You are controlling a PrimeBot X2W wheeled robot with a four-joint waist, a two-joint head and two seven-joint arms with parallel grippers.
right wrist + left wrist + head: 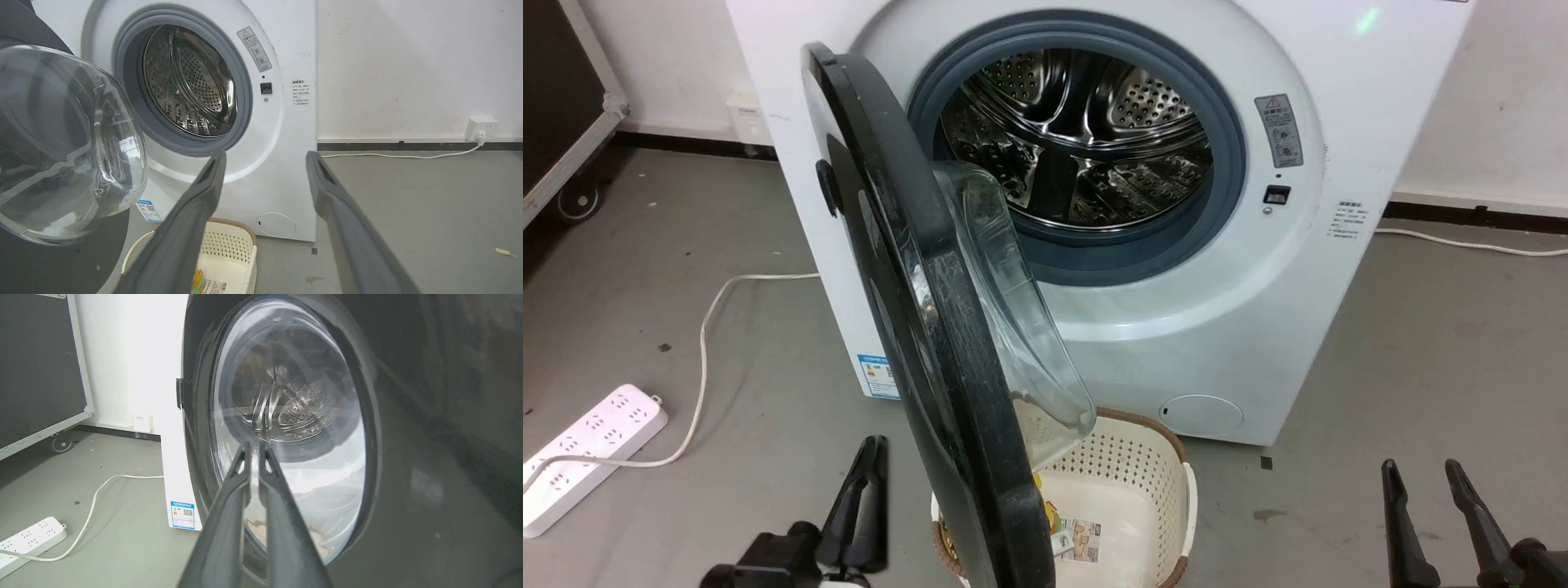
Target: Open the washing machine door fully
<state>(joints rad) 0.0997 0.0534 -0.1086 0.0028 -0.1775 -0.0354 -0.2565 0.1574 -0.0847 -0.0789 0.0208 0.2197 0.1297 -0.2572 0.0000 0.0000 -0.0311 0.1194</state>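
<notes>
The white washing machine (1201,327) stands ahead with its grey gasket and steel drum (1086,139) exposed. Its glossy black door (931,327) stands swung out toward me, roughly edge-on, the clear glass bowl (1013,318) bulging to the right. My left gripper (872,445) is shut, empty, low at the door's outer left side, a little apart from it. In the left wrist view the shut fingers (254,446) point at the door's glass (286,416). My right gripper (1425,469) is open at the lower right, far from the door (53,143); its fingers (265,157) frame the machine (286,61).
A cream perforated basket (1127,482) sits on the floor under the door, in front of the machine. A white power strip (588,449) and its cable (711,327) lie at the left. A black wheeled case (564,106) stands far left. Another cable (1462,242) runs along the right wall.
</notes>
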